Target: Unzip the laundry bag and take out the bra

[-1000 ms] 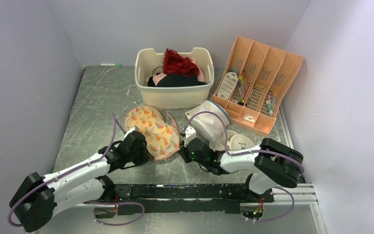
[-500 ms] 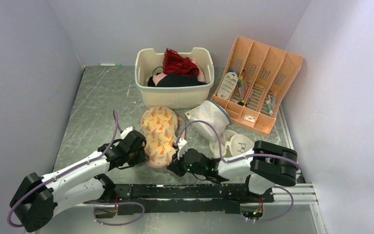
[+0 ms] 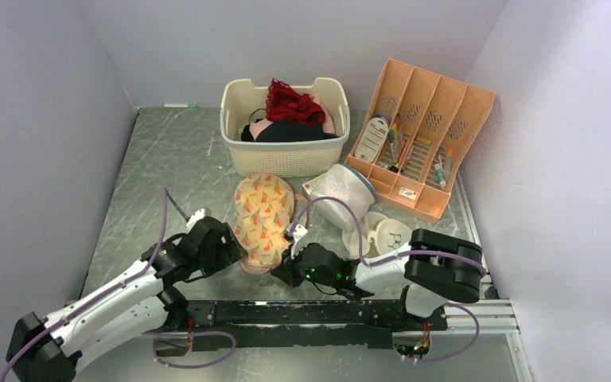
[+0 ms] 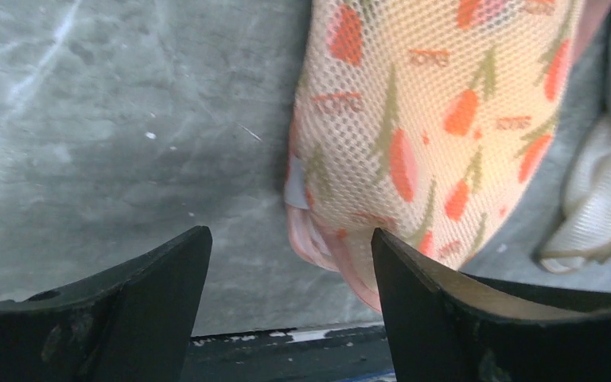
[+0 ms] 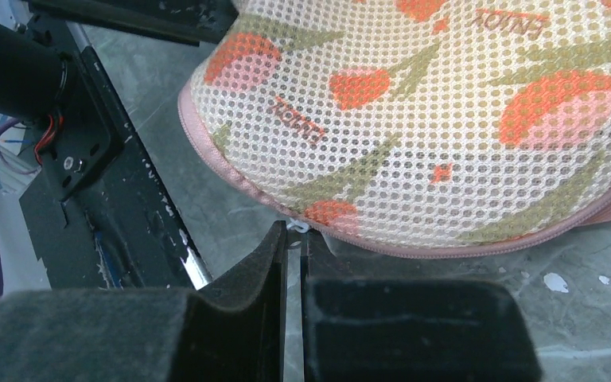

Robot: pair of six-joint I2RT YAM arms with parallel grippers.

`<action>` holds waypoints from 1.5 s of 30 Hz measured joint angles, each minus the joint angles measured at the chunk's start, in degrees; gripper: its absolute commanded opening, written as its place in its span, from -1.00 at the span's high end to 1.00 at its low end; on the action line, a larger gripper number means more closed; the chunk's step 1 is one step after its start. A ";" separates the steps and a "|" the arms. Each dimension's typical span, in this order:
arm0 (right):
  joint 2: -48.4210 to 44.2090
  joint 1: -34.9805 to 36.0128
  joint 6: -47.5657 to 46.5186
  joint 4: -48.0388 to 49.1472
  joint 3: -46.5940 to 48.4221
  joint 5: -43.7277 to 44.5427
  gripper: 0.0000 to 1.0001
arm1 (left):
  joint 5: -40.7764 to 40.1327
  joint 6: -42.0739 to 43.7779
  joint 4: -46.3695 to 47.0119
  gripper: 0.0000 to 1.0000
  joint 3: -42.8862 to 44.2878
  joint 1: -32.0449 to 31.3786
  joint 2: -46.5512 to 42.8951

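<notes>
A cream basket (image 3: 284,161) stands at the back of the grey table (image 3: 163,171), with a red lacy garment (image 3: 293,102) heaped on top inside. To its right sits an orange organizer (image 3: 433,111) holding pens. Just in front of that lie a white mesh bag (image 3: 340,197) and round white pouches (image 3: 390,235).

The laundry bag (image 3: 262,216) lies on the counter in front of the middle, with its long side pointing away from the arms. It is a cream mesh pouch with two lobes, printed with orange-red flowers and green stems, and it has pink edging all around. It looks a little puffed, not fully flat. Its near end lies between the left pincer (image 3: 235,253) and the right pincer (image 3: 282,269). In the right wrist view the zip runs along the pink edging, and the part that shows is closed. A small pale tab sits on this edging.
</notes>
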 measured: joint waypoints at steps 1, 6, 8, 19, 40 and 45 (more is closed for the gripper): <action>0.24 0.00 0.00 0.22 0.11 0.13 1.00 | 0.74 -0.85 0.11 -0.62 -0.57 0.00 -1.40; 1.62 0.00 0.00 0.46 0.61 0.17 1.00 | 7.19 -5.33 4.74 -0.66 -6.32 0.02 -8.52; 2.08 0.00 0.00 0.48 0.70 0.17 1.00 | 8.94 -6.71 6.21 -0.71 -8.07 0.02 -9.92; 0.81 0.00 0.17 0.22 0.50 1.57 1.00 | 3.93 -11.50 -4.70 -0.80 -3.39 0.02 -17.16; 1.44 -0.92 0.59 0.74 0.39 1.01 1.00 | 19.43 -9.51 15.17 -0.23 -9.94 0.02 1.42; 1.44 -0.92 0.68 0.68 0.39 0.79 1.00 | 18.49 -10.10 20.39 0.52 -12.02 0.02 2.14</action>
